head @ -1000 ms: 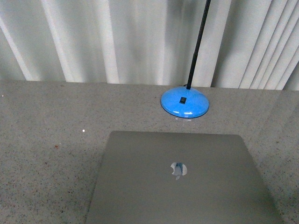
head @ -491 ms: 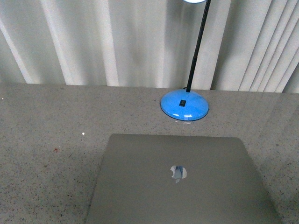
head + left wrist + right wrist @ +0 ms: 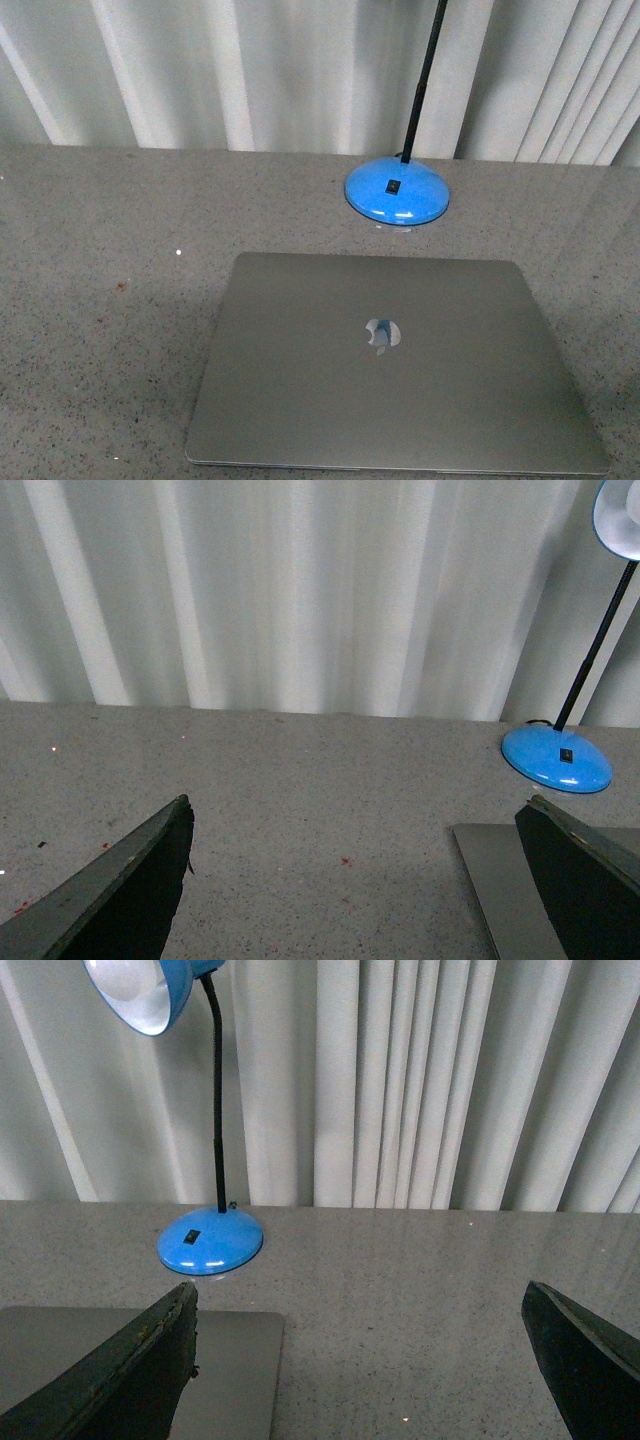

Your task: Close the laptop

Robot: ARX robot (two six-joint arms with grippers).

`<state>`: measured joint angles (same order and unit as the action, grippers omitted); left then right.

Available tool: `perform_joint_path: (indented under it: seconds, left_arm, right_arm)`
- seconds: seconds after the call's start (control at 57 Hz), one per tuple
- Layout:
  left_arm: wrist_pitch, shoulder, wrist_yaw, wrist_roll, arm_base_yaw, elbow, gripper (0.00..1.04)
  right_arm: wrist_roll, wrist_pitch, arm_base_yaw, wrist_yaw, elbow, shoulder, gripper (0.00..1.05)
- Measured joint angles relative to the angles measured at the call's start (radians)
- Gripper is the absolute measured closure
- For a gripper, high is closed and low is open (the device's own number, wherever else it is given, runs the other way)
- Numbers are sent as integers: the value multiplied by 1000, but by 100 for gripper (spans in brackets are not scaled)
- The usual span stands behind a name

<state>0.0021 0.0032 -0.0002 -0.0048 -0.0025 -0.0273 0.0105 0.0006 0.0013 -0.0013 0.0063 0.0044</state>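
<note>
Both pairs of fingers stand spread wide and empty — the left gripper (image 3: pixel 350 880) near the laptop's corner, the right gripper (image 3: pixel 360 1360) over its other corner. The laptop (image 3: pixel 395 365) lies flat, lid down, just in front of the blue lamp (image 3: pixel 397 193). It looks shut, probably fully. Thin, stiff, smooth metal — press the lid, don't pinch.

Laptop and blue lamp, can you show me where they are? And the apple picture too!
laptop (image 3: pixel 300 390), front view, on the bare grey closed lid.
blue lamp (image 3: pixel 397 193), front view, on its round base.
apple picture (image 3: pixel 381 335), front view, in the middle of the lid.
</note>
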Motion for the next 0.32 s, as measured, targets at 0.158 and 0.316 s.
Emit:
perform_joint_path:
  seconds: [0.158, 0.316]
  left_arm:
    - [0, 0, 0, 0, 0, 0, 7]
    - [0, 0, 0, 0, 0, 0, 7]
  right_arm:
    - [0, 0, 0, 0, 0, 0, 7]
    - [0, 0, 0, 0, 0, 0, 7]
